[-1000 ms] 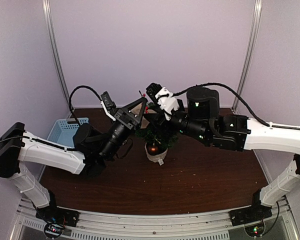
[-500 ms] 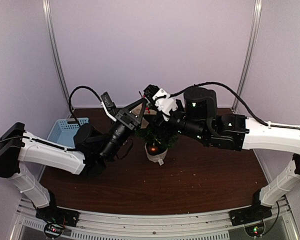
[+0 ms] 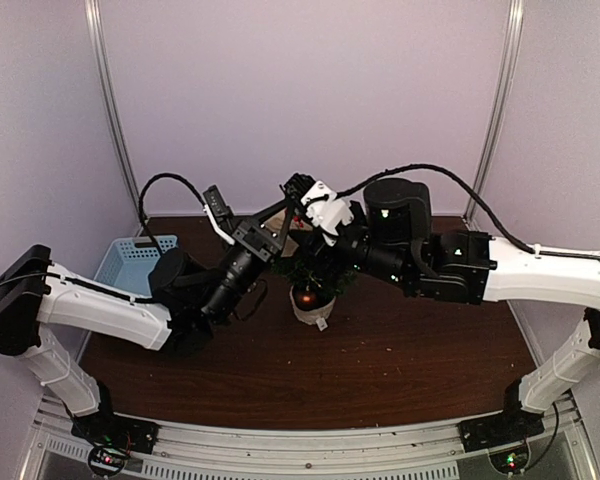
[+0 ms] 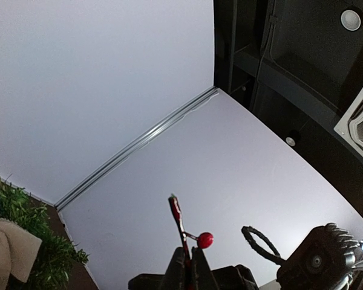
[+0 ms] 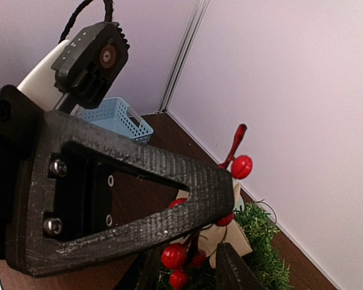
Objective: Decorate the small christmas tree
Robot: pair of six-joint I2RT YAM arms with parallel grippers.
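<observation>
Fingers of the left gripper (image 4: 191,258) are pressed shut on the lower stem of a red sprig (image 4: 178,217). Its tip points to 12 o'clock in the left wrist view and one of its berries juts toward 3. The right gripper (image 5: 187,275) has its fingers partly apart with a cluster of red berries (image 5: 173,255) showing between them, and we cannot tell whether they hold anything. From above, the two grippers nearly meet over the tree (image 3: 305,270), the left arm reaching in from 8 o'clock and the right from 3. The tree stands upright in its pot (image 3: 316,313) at the middle of the table (image 3: 380,370), with the basket (image 3: 130,260) out at its 9 o'clock. We judge the step in hand to be passing this sprig to the right gripper. To do it well we should hold the pinch firm and keep the left wrist still while the right fingers close on the sprig. We should pick a bare patch clear of the beige bow (image 5: 227,232) only after that. The arms are crowded, so we move one at a time, slowly, and let the right fingers come to the sprig rather than push the left ones aside. We let go only once the right fingers grip the sprig, since it could fall if we open too early.
</observation>
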